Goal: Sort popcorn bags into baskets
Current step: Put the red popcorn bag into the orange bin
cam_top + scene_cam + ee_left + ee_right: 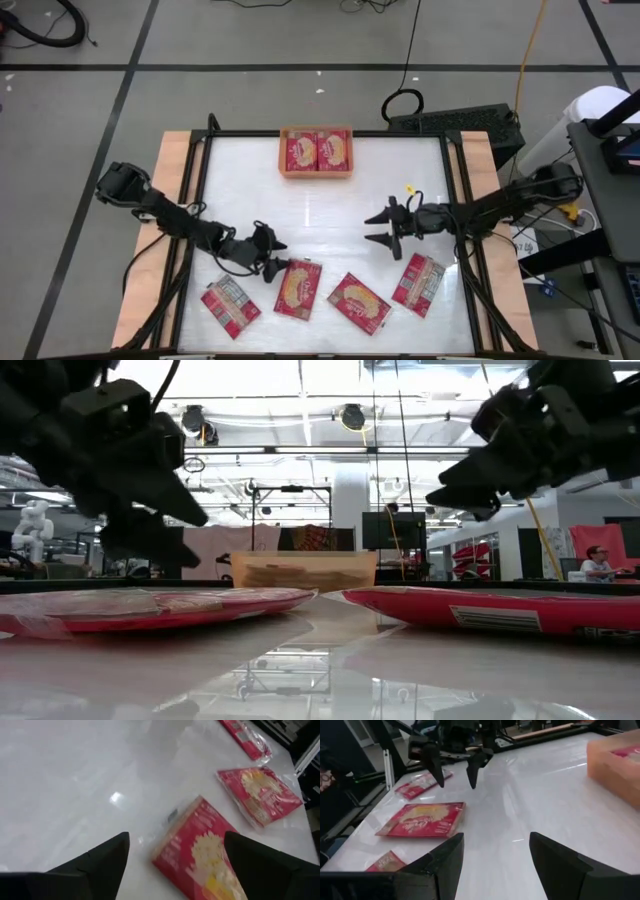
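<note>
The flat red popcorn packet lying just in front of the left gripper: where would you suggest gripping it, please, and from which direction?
The flat red popcorn packet lies flat on the glossy white table, so a side approach probably finds little to hold. I would lower the open left gripper from above onto the short edge nearest it, one finger sliding under that edge and pinching there.

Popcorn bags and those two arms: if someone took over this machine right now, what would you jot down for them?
Left gripper: open, empty, just above the popcorn-face bag at the near edge.
Right gripper: open, empty, mid-table, above and left of the rightmost bag.
Done: two bags lie side by side in the orange tray at the far edge.
Left: four bags loose along the near edge, including the leftmost bag and the tilted middle bag. The left gripper looks best placed to take the next one.
</note>
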Robot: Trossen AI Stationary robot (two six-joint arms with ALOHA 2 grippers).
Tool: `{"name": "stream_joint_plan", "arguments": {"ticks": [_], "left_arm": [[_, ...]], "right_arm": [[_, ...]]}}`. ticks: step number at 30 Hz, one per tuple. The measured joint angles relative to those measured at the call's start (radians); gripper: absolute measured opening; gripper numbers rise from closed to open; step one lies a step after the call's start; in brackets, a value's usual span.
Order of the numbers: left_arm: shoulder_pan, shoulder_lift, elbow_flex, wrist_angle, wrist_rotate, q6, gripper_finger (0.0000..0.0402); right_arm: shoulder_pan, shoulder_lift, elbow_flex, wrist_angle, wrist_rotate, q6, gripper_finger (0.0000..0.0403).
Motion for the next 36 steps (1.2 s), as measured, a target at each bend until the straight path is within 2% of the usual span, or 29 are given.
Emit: {"name": "stream_joint_plan", "arguments": {"ticks": [6,10,14,20,29,32,36], "left_arm": [[-0.111,0.021,0.007,-0.013,0.056,-0.152,0.0298],[-0.179,0.044,0.063,-0.169,0.126,-0.364,0.028],[-0.23,0.087,0.125,-0.201,0.177,-0.478,0.0269],[-0.235,0.168,0.189,-0.195,0.226,-0.593,0.0266],[-0.232,0.22,0.207,-0.102,0.234,-0.691,0.0288],[-0.233,0.222,0.206,-0.095,0.236,-0.692,0.0269],[-0.237,0.223,0.206,-0.114,0.234,-0.619,0.0212]], "right_arm": [[0.057,0.0,-0.002,0.004,0.048,-0.008,0.0217],[0.059,0.0,-0.002,0.007,0.049,-0.027,0.0217],[0.059,0.0,-0.002,0.016,0.062,-0.056,0.0217],[0.056,0.0,-0.002,0.024,0.078,-0.1,0.0217],[0.056,0.0,-0.002,0.03,0.074,-0.109,0.0217],[0.056,0.0,-0.002,0.035,0.074,-0.113,0.0217],[0.056,0.0,-0.002,0.094,0.07,-0.117,0.0217]]}}
